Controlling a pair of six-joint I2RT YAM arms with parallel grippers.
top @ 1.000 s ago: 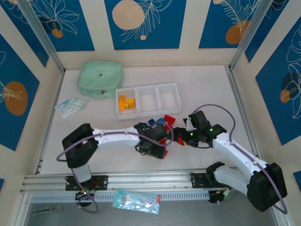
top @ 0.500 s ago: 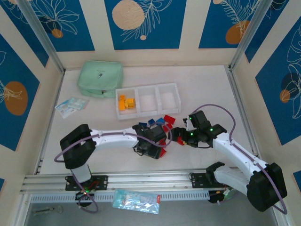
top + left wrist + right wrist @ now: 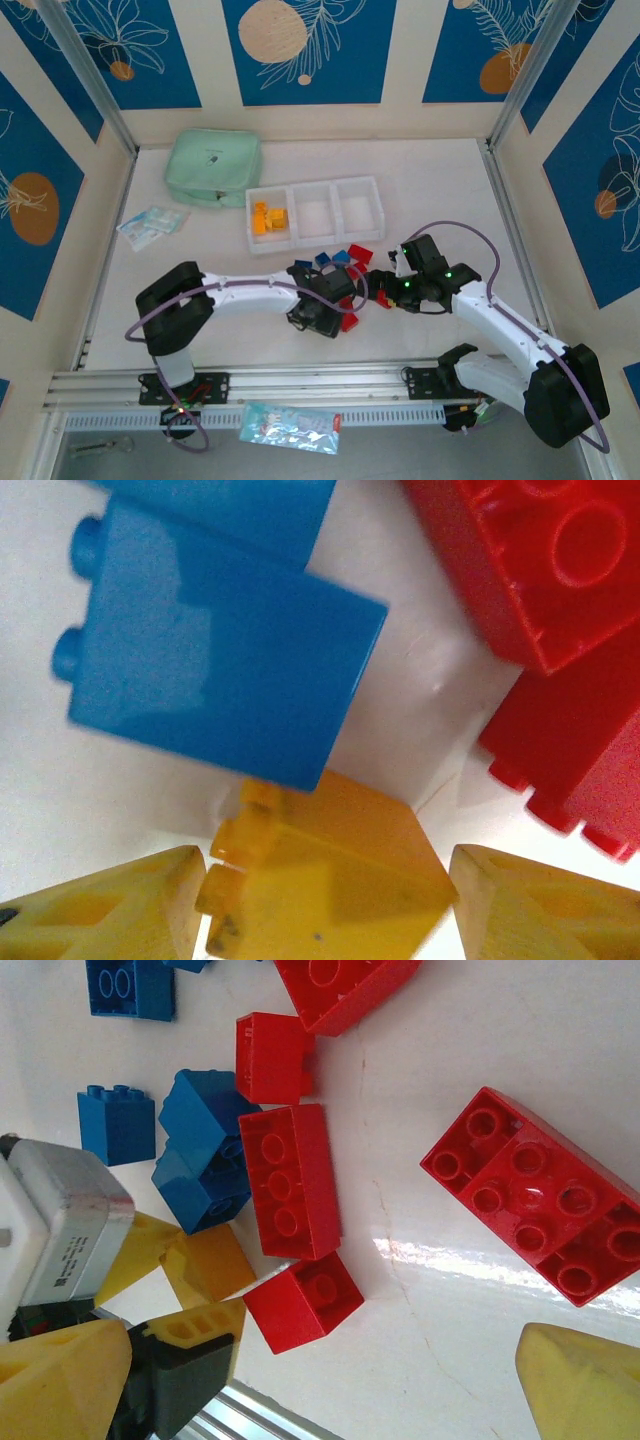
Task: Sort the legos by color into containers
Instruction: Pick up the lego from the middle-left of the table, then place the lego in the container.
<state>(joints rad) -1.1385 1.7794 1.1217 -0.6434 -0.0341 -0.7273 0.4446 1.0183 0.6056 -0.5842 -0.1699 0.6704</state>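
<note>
Your left pincer closes around a yellow brick at the pile's near side, with blue and red legos crowding close. Your right pincer gapes wide and empty over them. The white tray lies beyond.

Glossy plastic legos on a smooth white table that mirrors the light
The red and blue bricks shine hard and clean; the orange brick is duller, flecked with dark specks, between waxy, translucent yellow finger pads. The containers are smooth white plastic, the mint pouch soft matt cloth, the front rail ribbed bare metal
</note>
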